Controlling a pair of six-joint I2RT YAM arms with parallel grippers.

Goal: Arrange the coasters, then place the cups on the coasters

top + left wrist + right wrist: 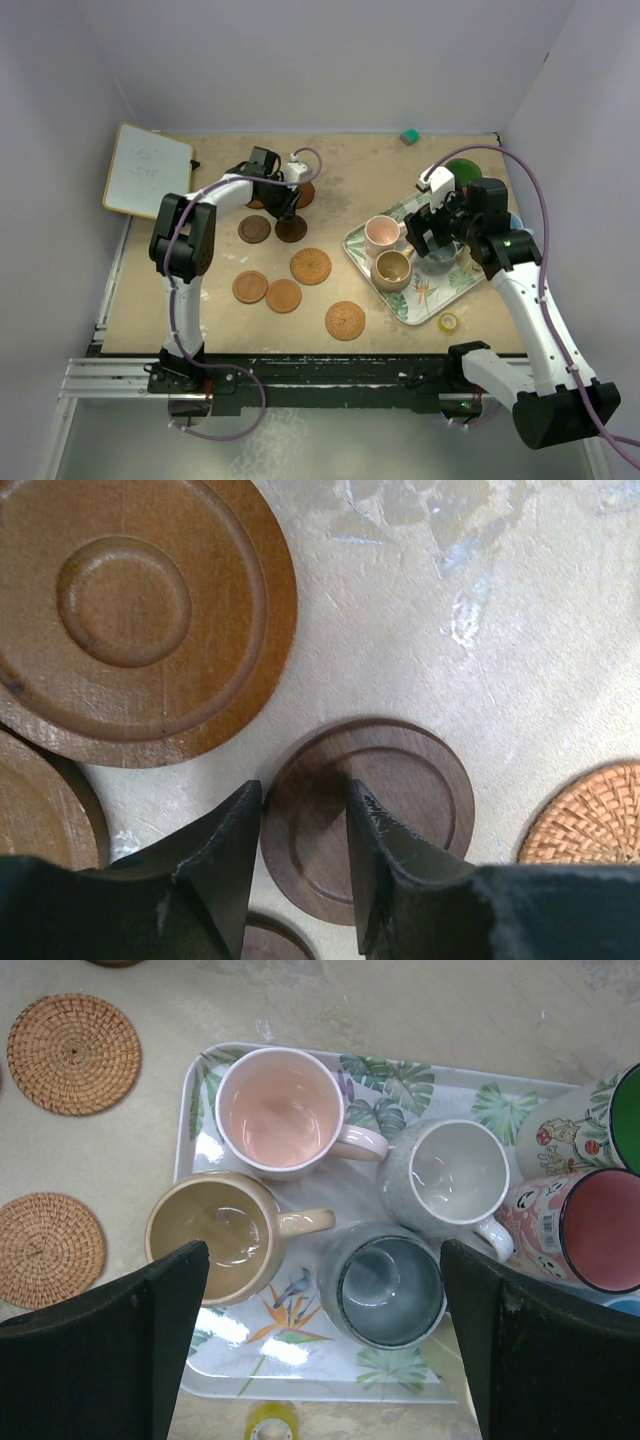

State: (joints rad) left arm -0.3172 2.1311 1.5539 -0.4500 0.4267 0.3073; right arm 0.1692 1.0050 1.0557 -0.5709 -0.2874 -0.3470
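The left tool (303, 798) is seen low over a dark brown ringed coaster (400, 800), which lies flat on the tabletop (420, 630), toward the far edge and left of the middle. Its jaws are set only a little apart, and the near part of this coaster is seen in the gap. Nothing is clamped between them. Whether the fingers (215, 870) touch the disc cannot be told. A lighter brown ringed coaster (130, 610) is found just beside it, and a woven coaster (590, 820) lies near on the other side. Two plain orange-tan coasters (250, 287) are laid closer to the near edge.

The right tool (322, 1260) hangs above the leaf-patterned tray (400, 1075) at the right side of the tabletop, with its jaws spread wide and empty. On the tray the pink cup (278, 1110), the tan cup (210, 1235), the grey cup (445, 1175) and the slate cup (390, 1285) are stood upright, close together. The red cup (600, 1230) and the green cup (625, 1090) are seen at the right end of the tray. A yellow tape roll (272, 1422) is placed just beside the near edge of the tray.
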